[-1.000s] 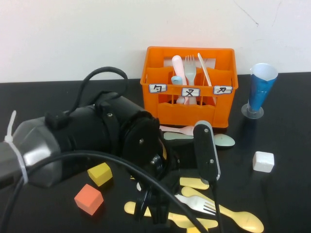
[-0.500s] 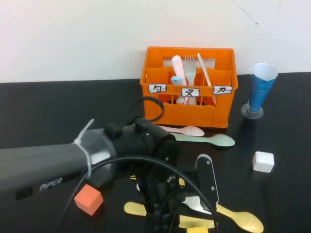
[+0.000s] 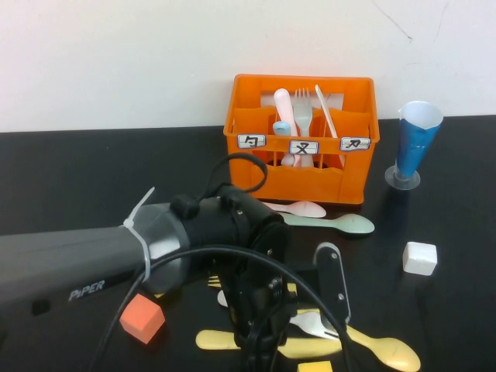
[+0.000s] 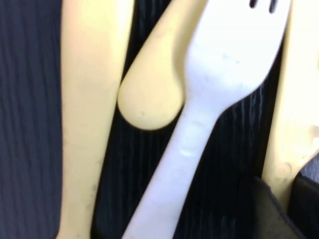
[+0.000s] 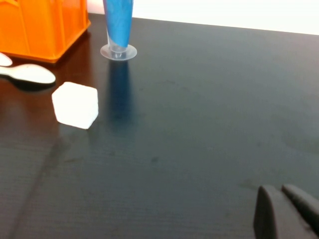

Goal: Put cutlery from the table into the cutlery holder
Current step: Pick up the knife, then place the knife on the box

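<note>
The orange cutlery holder (image 3: 302,174) stands at the back of the black table (image 3: 77,170) with pink, mint and white pieces upright in it. A pink spoon (image 3: 298,208) and a mint spoon (image 3: 341,223) lie in front of it. My left gripper (image 3: 339,316) is down on a pile of pale yellow cutlery (image 3: 387,353) and a white fork (image 3: 310,324) at the front. In the left wrist view its pads (image 4: 259,209) close on a pale yellow piece (image 4: 286,164), next to the white fork (image 4: 199,129). My right gripper (image 5: 286,209) is shut and empty over bare table.
A blue cone cup (image 3: 415,147) stands right of the holder and a white cube (image 3: 419,257) lies in front of it. Both show in the right wrist view, the cup (image 5: 118,25) and the cube (image 5: 76,104). An orange cube (image 3: 142,318) lies front left. A yellow cube (image 3: 314,366) is at the front edge.
My left arm has swung forward and down onto the front pile. The yellow knife at the lower left has shifted slightly. The right arm has not moved.
</note>
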Robot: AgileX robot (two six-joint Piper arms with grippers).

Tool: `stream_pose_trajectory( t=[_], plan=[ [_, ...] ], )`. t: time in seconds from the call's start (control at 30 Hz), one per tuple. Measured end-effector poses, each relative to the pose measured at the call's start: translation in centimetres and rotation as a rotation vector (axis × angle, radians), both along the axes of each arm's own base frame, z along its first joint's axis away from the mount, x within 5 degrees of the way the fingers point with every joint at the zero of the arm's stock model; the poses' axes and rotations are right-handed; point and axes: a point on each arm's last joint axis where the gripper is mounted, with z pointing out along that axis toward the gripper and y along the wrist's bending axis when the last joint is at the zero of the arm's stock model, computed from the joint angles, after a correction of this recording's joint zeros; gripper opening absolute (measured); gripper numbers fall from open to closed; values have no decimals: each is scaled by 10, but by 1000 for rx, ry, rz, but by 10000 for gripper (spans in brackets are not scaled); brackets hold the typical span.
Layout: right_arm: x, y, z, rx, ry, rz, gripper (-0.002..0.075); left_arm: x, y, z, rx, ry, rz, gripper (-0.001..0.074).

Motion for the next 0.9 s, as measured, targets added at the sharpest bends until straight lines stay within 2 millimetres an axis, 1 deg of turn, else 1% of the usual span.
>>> stream_pose_trajectory(
  t=[0.17, 0.37, 0.5, 0.57, 0.7, 0.73, 0.8, 0.9],
  plan=[
    [0, 0, 0, 0, 0, 0, -3, 5, 11, 9, -19, -19, 64, 92],
    [0, 0, 0, 0, 0, 0, -3, 2, 20, 41, -89, -81, 110, 92],
    [0, 0, 0, 0, 0, 0, -3, 2, 23, 63, -172, -170, 165, 92],
    [0, 0, 0, 0, 0, 0, -3, 1, 25, 75, -258, -239, 209, 92],
    [0, 0, 0, 0, 0, 0, -3, -9, 35, 100, -521, -383, 328, 92],
    [0, 0, 0, 0, 0, 0, -3, -12, 38, 103, -585, -414, 354, 92],
    [0, 0, 0, 0, 0, 0, -3, -16, 45, 103, -704, -453, 408, 92],
    [0, 0, 0, 0, 0, 0, -3, -15, 50, 103, -911, -486, 512, 92]
  ],
)
